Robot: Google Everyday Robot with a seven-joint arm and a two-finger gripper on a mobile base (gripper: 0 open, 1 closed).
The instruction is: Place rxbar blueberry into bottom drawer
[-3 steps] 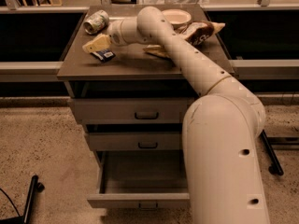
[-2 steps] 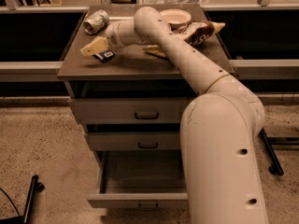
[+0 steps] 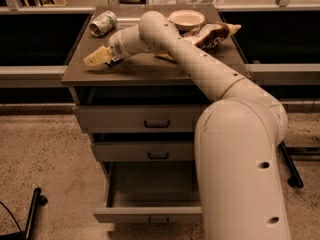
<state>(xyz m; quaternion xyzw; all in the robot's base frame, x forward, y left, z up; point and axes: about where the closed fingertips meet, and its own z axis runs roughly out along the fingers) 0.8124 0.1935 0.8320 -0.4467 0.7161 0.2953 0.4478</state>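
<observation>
My gripper is low over the left part of the cabinet top, pointing left toward its edge. A small dark blue piece, the rxbar blueberry, shows right under the gripper's base; most of it is hidden by the gripper, and I cannot tell if it is held. The bottom drawer, the lowest and deepest of three grey drawers, stands pulled open below, with its inside in view. My arm reaches from the lower right across the cabinet top.
A crushed green-white can lies at the back left of the top. A pale bowl and a tan-and-brown chip bag sit at the back right. The two upper drawers are shut. A black stand leg is on the floor at the left.
My gripper has moved a little to the left and toward the front edge of the cabinet top, and the dark piece under it stayed about where it was.
</observation>
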